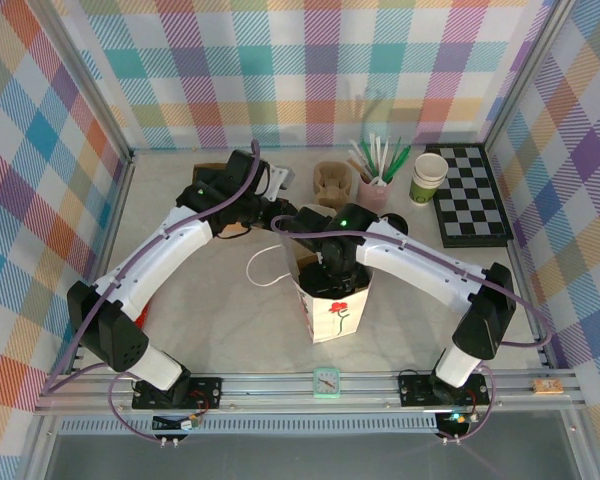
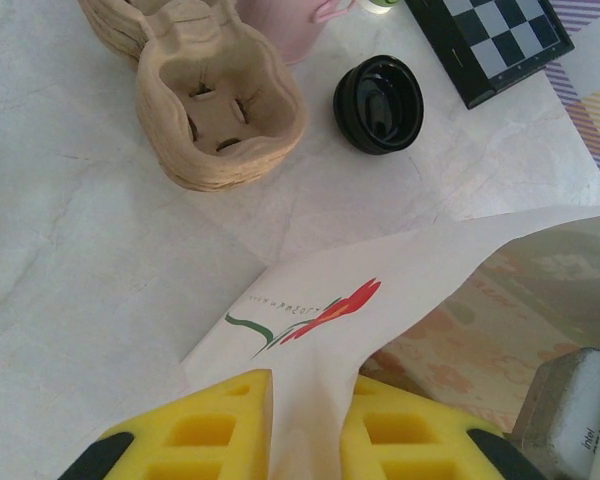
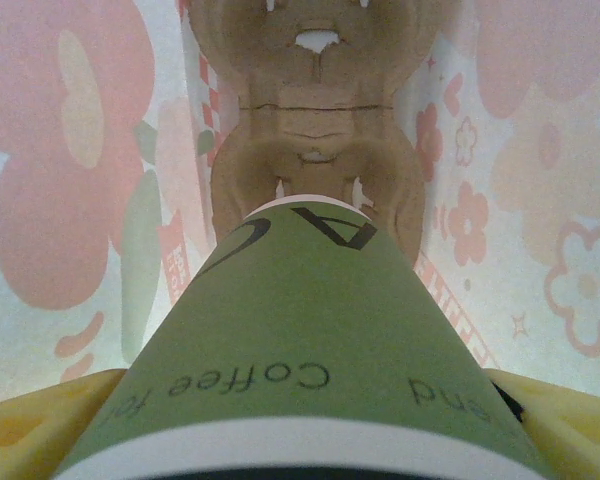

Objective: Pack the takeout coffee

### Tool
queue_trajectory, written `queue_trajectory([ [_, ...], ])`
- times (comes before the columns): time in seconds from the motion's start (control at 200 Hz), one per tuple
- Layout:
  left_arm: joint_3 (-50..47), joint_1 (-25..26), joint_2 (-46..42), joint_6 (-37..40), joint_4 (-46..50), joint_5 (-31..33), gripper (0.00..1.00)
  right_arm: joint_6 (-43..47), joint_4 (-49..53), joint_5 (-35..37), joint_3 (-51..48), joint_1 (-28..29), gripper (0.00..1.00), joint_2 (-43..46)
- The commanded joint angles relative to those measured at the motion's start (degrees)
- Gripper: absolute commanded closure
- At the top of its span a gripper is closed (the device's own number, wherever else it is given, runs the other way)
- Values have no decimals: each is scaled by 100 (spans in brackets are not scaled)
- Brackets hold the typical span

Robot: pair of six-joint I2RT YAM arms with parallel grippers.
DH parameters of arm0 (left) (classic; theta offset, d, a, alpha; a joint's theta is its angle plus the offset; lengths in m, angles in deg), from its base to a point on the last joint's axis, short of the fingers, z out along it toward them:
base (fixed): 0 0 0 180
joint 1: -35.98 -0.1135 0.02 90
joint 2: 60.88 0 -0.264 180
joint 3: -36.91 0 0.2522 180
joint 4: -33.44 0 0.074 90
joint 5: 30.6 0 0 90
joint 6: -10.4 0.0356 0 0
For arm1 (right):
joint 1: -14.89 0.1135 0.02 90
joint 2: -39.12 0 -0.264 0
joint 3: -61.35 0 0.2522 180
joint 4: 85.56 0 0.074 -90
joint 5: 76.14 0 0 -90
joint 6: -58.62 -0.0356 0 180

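Observation:
The takeout coffee [image 3: 310, 350], a green-and-cream paper cup with a dark lid edge at its top, hangs inside the white flower-printed paper bag [image 1: 335, 315]. My right gripper [image 3: 300, 445] is shut on it, one yellow finger [image 3: 30, 430] on each side. Below the cup, a brown cardboard carrier [image 3: 315, 150] lies at the bag's bottom. My left gripper [image 2: 308, 405] is closing on the bag's rim [image 2: 380, 300], with the paper between its yellow pads. Seen from above, the right gripper [image 1: 335, 270] reaches down into the bag's mouth and hides the cup.
A stack of cardboard carriers [image 2: 215, 110], a loose black lid [image 2: 378, 103], a pink cup of straws [image 1: 375, 185], a lidless green-and-cream cup [image 1: 429, 178] and a chessboard [image 1: 470, 195] stand behind the bag. A small clock [image 1: 326, 382] sits on the front rail.

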Motion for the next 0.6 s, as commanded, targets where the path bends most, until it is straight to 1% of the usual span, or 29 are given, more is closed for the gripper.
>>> queue_trajectory([
  [0.0,218,36,73,39,131,43,80,-106,95,-103,-70,44,40,-79],
  [0.365,166,45,61,24,149,261,81,-104,-74,-156,-227,51,40,-119],
  [0.595,140,45,48,15,131,293,81,-83,-206,-192,-345,50,40,-96],
])
